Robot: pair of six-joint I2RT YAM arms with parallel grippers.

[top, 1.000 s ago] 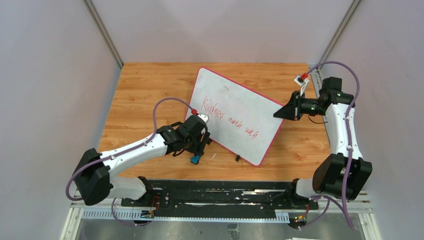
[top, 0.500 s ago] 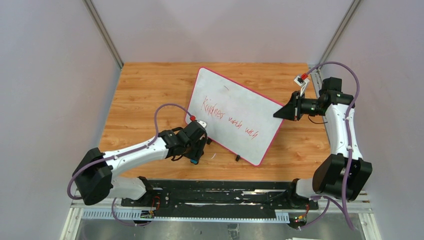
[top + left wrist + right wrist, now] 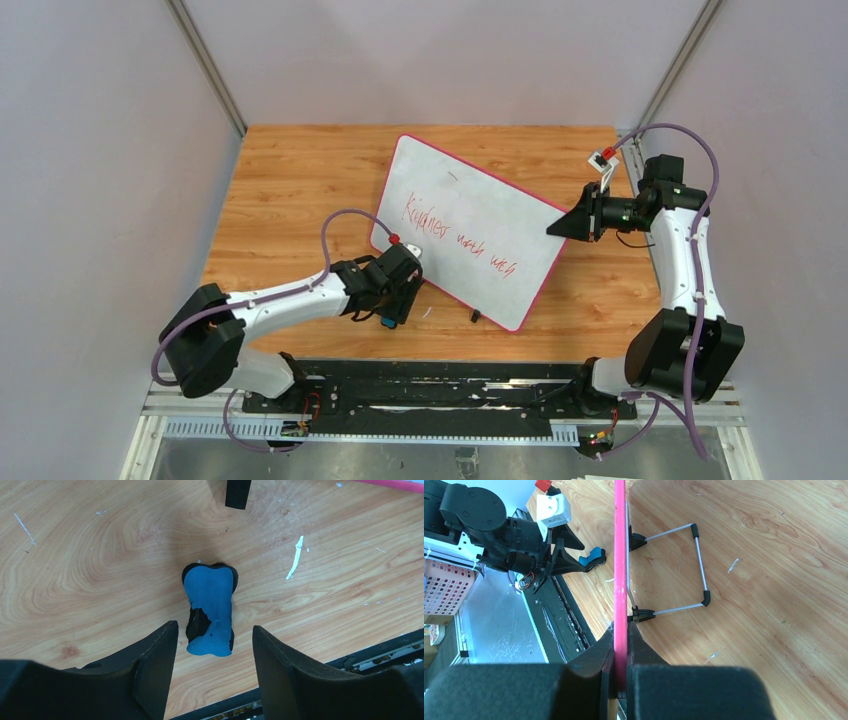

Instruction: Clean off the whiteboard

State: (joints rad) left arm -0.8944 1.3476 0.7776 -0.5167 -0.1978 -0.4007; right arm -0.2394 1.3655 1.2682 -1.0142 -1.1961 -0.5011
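Whiteboard (image 3: 470,235): propped on the counter (image 3: 280,190), right of centre; red writing is seen.
Right gripper (image 3: 620,665): clamped on its right rim.
Left gripper (image 3: 214,630): held apart astride the eraser (image 3: 210,600), near the counter's front edge.

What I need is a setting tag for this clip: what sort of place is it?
Probably a robotics lab test cell: a left arm and right arm bolted to a black rail at a wooden table's edge, plain grey panels walling it in, and a whiteboard with a blue eraser.
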